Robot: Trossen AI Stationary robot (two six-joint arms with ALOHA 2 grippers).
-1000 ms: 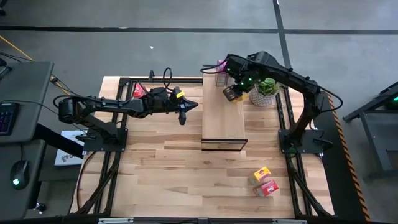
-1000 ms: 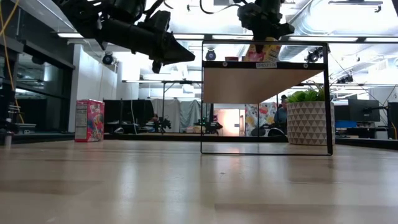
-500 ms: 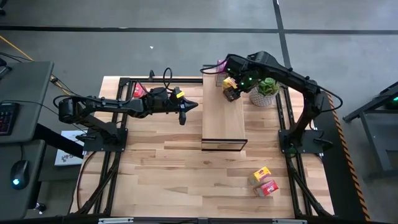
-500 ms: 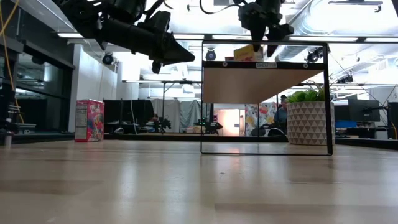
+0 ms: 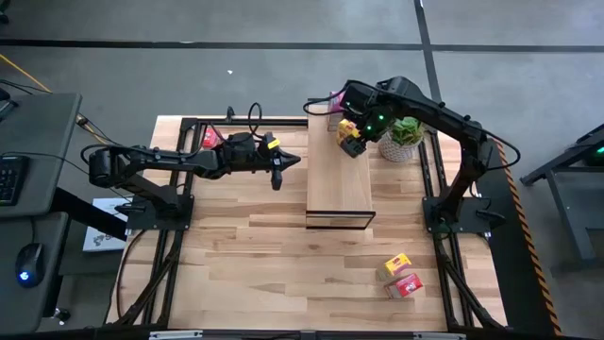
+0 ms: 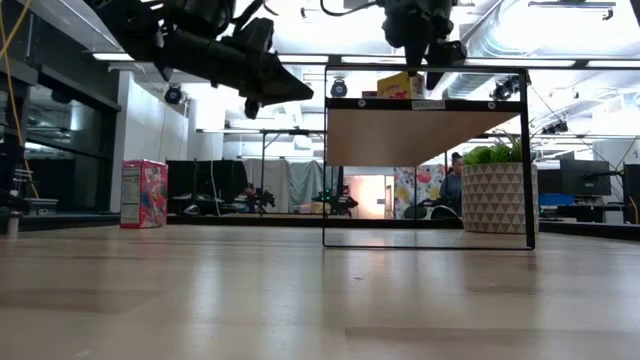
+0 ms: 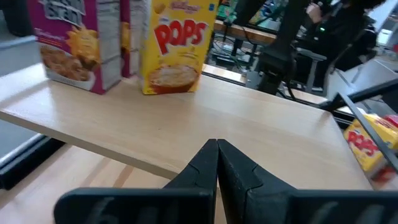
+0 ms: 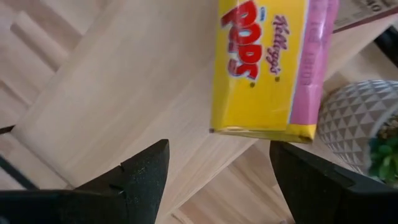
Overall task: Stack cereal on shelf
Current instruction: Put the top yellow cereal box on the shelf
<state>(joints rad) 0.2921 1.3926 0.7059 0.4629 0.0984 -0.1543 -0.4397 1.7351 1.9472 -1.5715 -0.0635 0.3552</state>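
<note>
Right gripper [image 8: 214, 180] is spread, nothing held — yellow cereal box [image 8: 270, 65] released on shelf [image 5: 338, 179]; straight-up retreat advised — box left untouched.

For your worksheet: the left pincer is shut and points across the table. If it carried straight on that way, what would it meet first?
Probably the shelf: the left pincer points at its near edge at about board height. Depth is unclear; if it passed just over the board, the way looks free, since the yellow Pops box stands off to one side.
</note>
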